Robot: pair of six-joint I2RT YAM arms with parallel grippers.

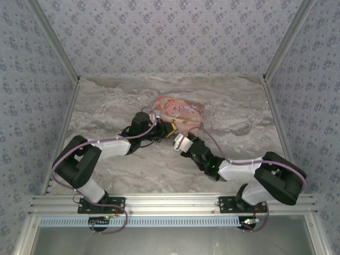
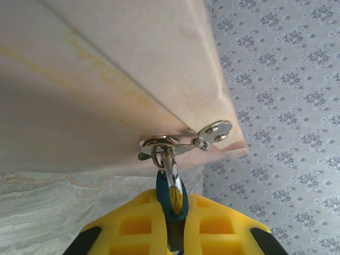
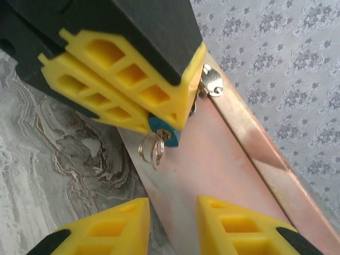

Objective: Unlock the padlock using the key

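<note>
The teal padlock (image 2: pixel 171 197) is clamped between the yellow fingers of my left gripper (image 2: pixel 172 199), which is shut on it. Its silvery shackle (image 2: pixel 169 164) passes through the metal clasp on the pink box (image 2: pixel 106 79). From the right wrist view, the padlock's keyhole end (image 3: pixel 162 130) pokes out of the left gripper (image 3: pixel 169 126). The key (image 3: pixel 167 133) sits in the keyhole with only its end showing. Two thin wire rings (image 3: pixel 151 149) hang from it. My right gripper (image 3: pixel 172 207) hovers just short of the rings, its fingers apart with nothing between them.
The pink box (image 1: pixel 180 111) lies at the middle back of the marble table (image 1: pixel 106 106), with both grippers (image 1: pixel 171 134) meeting at its near edge. A round metal hasp plate (image 3: pixel 212 82) sits on the box edge. Patterned walls close in three sides.
</note>
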